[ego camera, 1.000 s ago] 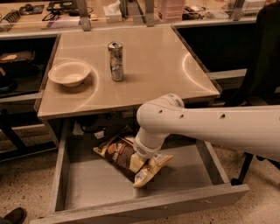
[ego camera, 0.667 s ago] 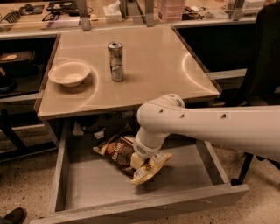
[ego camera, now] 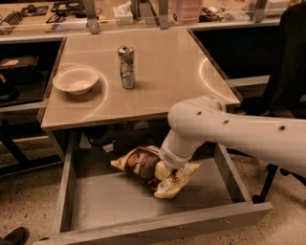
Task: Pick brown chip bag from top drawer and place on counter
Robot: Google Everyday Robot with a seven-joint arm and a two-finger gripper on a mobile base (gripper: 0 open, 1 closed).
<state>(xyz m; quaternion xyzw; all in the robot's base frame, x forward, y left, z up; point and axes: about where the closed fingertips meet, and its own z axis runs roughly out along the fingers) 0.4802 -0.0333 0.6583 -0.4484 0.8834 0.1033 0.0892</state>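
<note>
The brown chip bag (ego camera: 141,164) is dark brown with cream-yellow ends and sits over the middle of the open top drawer (ego camera: 114,201). My gripper (ego camera: 165,171) reaches down from the white arm into the drawer and is shut on the bag's right half. The bag's right end (ego camera: 174,184) hangs crumpled below the gripper. The beige counter (ego camera: 162,72) lies directly above the back of the drawer.
A silver can (ego camera: 126,67) and a white bowl (ego camera: 75,80) stand on the counter's left half. A cluttered shelf (ego camera: 143,14) runs behind the counter. A dark chair (ego camera: 287,86) is at the right. A shoe (ego camera: 14,236) is at the bottom left.
My arm and gripper have shifted right and slightly up, and the bag's right end has come with them, rising a little off the drawer floor.
</note>
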